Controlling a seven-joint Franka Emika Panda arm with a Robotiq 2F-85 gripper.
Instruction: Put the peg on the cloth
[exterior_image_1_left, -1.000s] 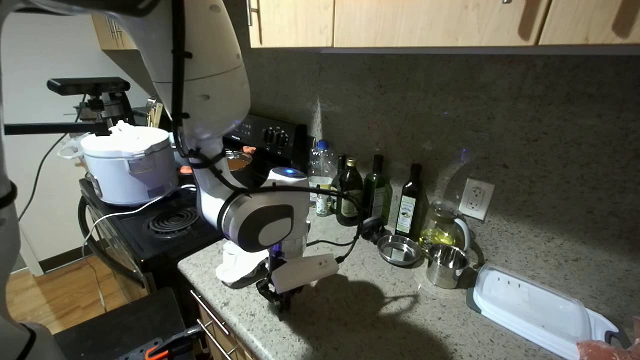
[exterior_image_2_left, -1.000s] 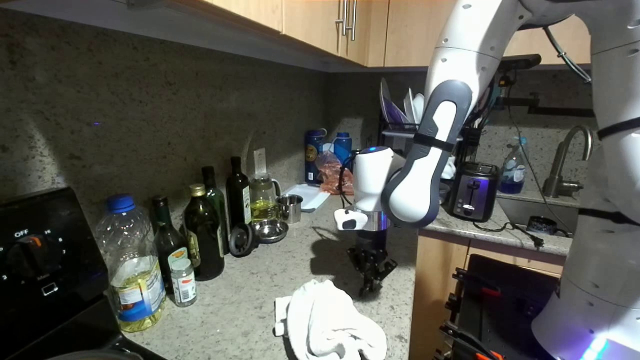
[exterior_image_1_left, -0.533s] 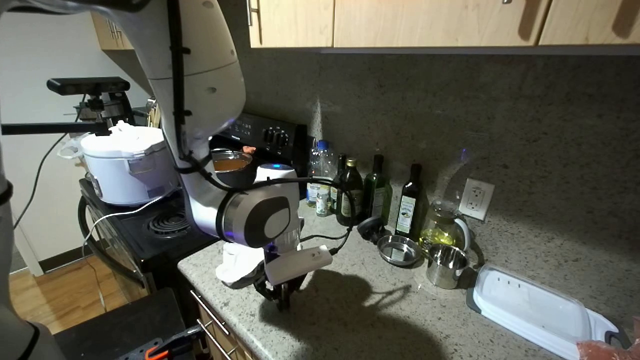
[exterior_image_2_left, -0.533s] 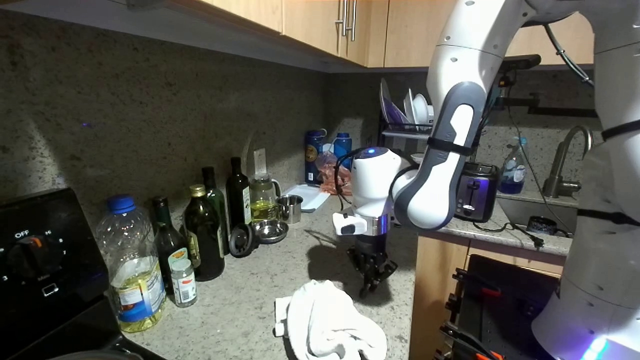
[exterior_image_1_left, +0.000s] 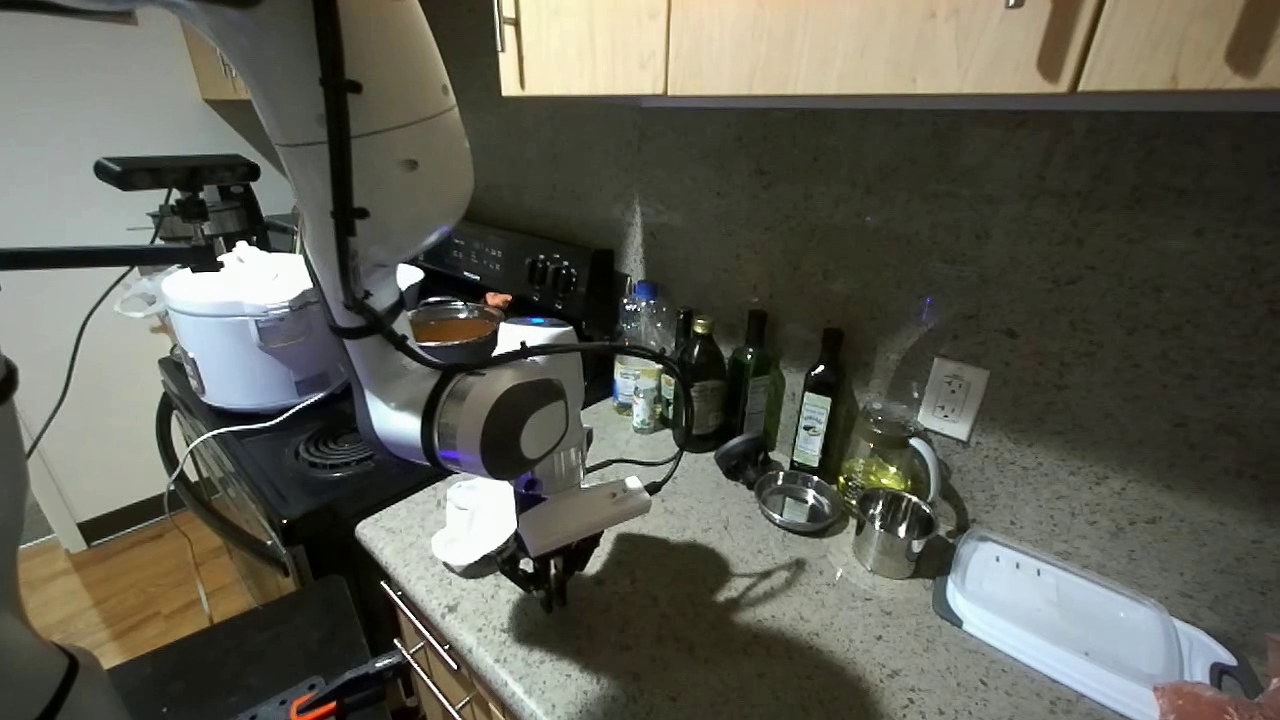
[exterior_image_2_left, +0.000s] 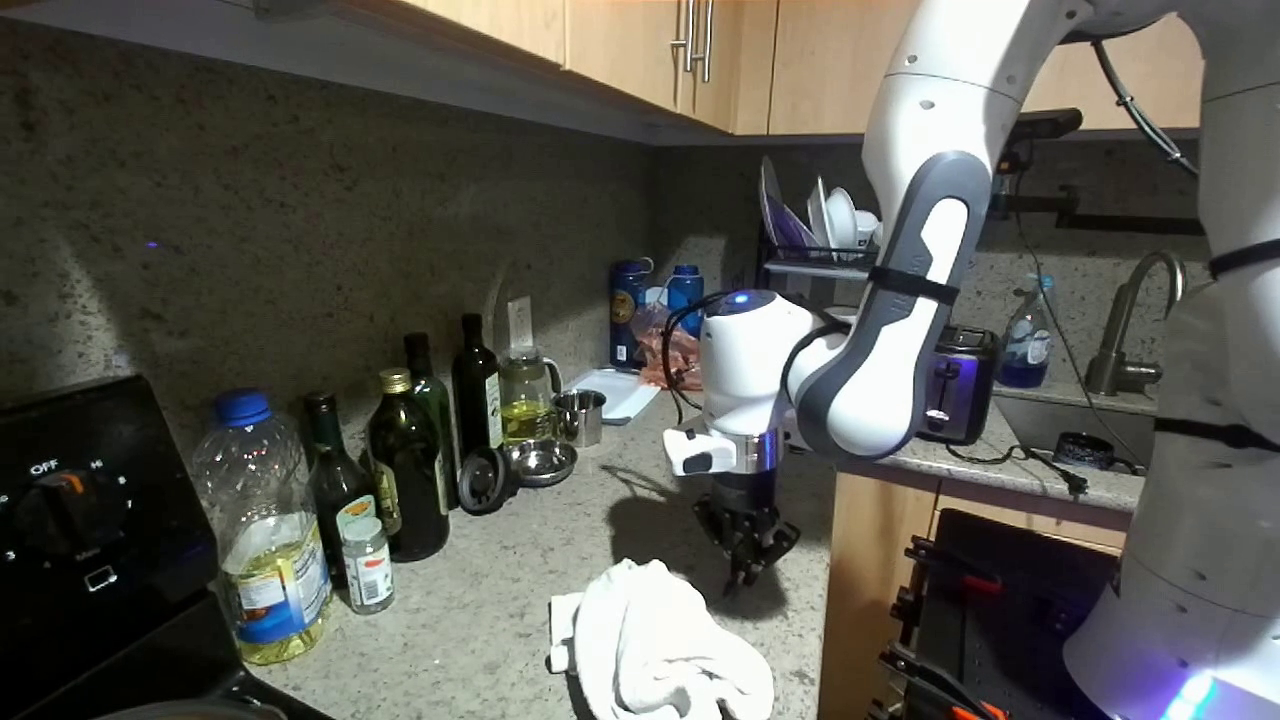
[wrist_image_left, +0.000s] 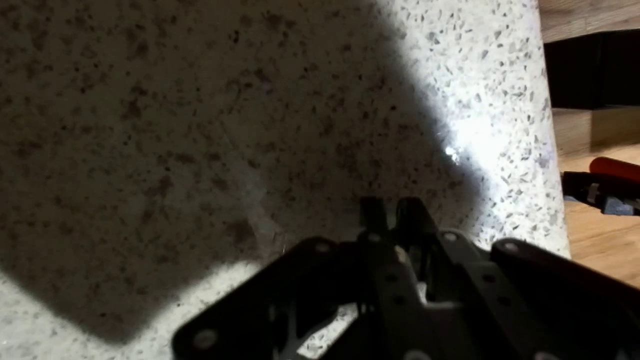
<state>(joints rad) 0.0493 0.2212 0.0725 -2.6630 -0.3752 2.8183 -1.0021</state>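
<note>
Your surface (exterior_image_2_left: 470, 620): speckled, pale, partly shaded. Backing: speckled wall (exterior_image_1_left: 1100, 230) with white outlet (exterior_image_1_left: 953, 399). Overhead: light wood cabinets (exterior_image_1_left: 860, 45). One end: black stove (exterior_image_2_left: 150, 450); around its knob (exterior_image_2_left: 65, 510) you can read "OFF" and "HI". Labels: blue-and-white on the blue-capped bottle (exterior_image_2_left: 262, 540), white on a dark bottle (exterior_image_1_left: 818, 410); lettering too small to read. Cloth (exterior_image_2_left: 650, 640): white, heaped in folds, near your jaws on their stove side. Jaws: drawn together, pointing down over the surface; you cannot tell whether the peg is between them.
</note>
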